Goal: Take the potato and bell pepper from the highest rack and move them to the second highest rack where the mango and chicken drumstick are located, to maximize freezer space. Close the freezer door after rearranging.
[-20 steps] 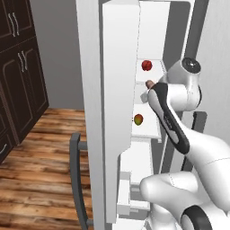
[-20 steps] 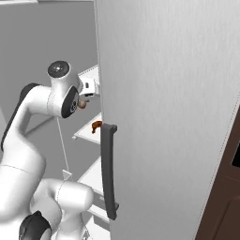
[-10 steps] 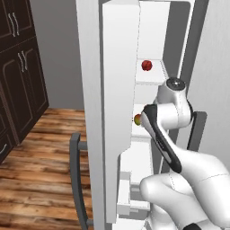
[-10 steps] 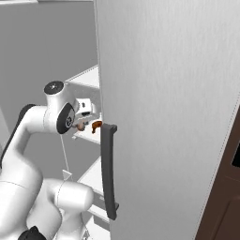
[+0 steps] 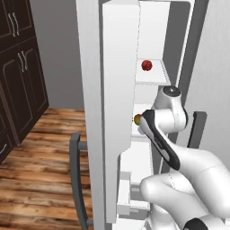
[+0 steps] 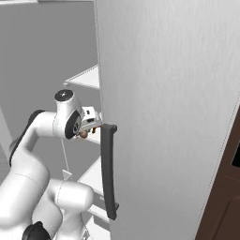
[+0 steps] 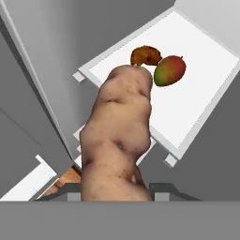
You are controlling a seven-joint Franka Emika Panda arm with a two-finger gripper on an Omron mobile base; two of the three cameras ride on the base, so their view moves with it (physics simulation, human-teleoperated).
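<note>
Right now I have the jaws (image 7: 115,197) clamped tight on the potato (image 7: 117,140), which hangs just short of the second-highest shelf (image 7: 206,89), where the mango (image 7: 169,70) and chicken drumstick (image 7: 145,55) touch near the shelf's far edge; the bell pepper (image 5: 146,65) sits on the shelf above. I judge the potato firm, lumpy and fairly heavy, best gripped across its thick end as now. I can read no labels or writing.
</note>
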